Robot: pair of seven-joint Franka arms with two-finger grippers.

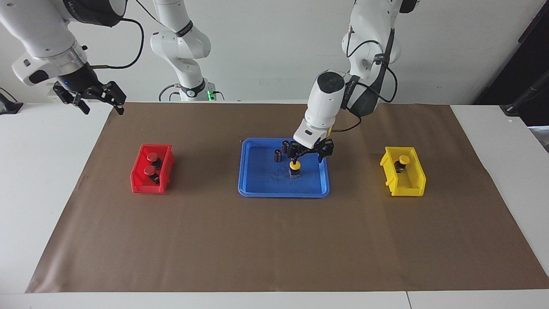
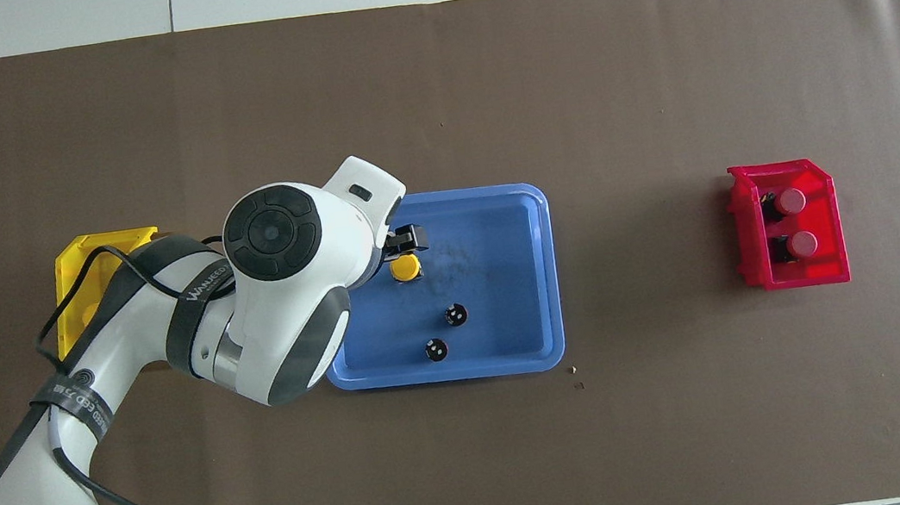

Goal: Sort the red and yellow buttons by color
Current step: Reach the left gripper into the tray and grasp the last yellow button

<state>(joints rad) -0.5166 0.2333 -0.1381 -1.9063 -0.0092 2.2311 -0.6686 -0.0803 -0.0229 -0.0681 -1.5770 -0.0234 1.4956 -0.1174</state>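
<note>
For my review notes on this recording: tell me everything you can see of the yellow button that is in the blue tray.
The yellow button is a small push-button switch: a round, domed yellow cap, plastic by the look, on a dark blocky base. It stands upright, cap up, on the floor of the blue tray, farther from the robots than the two dark cylinders and apart from them. The left gripper hangs open just over it, one finger close beside the cap; whether it touches cannot be told.

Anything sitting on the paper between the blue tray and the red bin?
Nothing: in both views the brown paper is bare between the blue tray and the red bin.
</note>
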